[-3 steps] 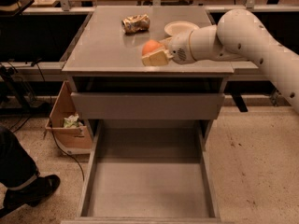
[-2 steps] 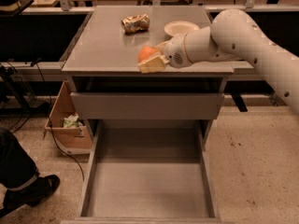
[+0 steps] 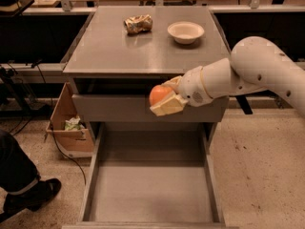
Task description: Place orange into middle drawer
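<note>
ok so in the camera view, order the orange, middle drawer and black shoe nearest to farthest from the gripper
1. orange, held in the gripper, by the cabinet front
2. middle drawer, open directly below
3. black shoe, far left on floor

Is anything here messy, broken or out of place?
Nothing spilled or damaged. The only untidy thing is the crumpled foil packet lying on the cabinet top beside the white bowl. The gripper holds the orange above the open middle drawer.
</note>
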### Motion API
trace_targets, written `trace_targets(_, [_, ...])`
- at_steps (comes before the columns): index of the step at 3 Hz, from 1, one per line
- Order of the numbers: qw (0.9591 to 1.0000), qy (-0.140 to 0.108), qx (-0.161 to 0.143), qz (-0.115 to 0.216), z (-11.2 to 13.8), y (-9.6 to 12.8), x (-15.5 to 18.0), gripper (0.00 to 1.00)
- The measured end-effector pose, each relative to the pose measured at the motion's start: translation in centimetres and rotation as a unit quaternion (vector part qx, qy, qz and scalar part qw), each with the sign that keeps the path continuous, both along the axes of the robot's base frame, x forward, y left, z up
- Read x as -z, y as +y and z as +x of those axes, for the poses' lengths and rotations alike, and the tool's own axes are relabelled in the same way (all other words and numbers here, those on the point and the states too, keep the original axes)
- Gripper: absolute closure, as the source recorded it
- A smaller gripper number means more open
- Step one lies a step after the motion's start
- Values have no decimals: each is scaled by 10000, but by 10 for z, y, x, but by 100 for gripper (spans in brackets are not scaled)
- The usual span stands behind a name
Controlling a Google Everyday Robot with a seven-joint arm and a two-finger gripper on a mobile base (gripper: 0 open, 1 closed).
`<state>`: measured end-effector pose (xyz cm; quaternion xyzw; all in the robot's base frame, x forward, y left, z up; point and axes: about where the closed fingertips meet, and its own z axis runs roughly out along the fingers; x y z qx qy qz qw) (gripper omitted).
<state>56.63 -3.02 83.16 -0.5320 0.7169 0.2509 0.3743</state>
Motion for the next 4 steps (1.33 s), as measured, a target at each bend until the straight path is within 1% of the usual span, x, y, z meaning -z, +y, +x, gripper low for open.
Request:
trace_targets(1, [9988, 268, 67, -396, -36, -28, 69, 100])
trace_targets(2, [9988, 267, 66, -399, -36, -28, 69, 100])
trace_targets(3, [9941, 514, 359, -883, -31, -57, 146, 100])
trace_targets(4, [9874, 746, 677, -1217, -33, -83, 213, 100])
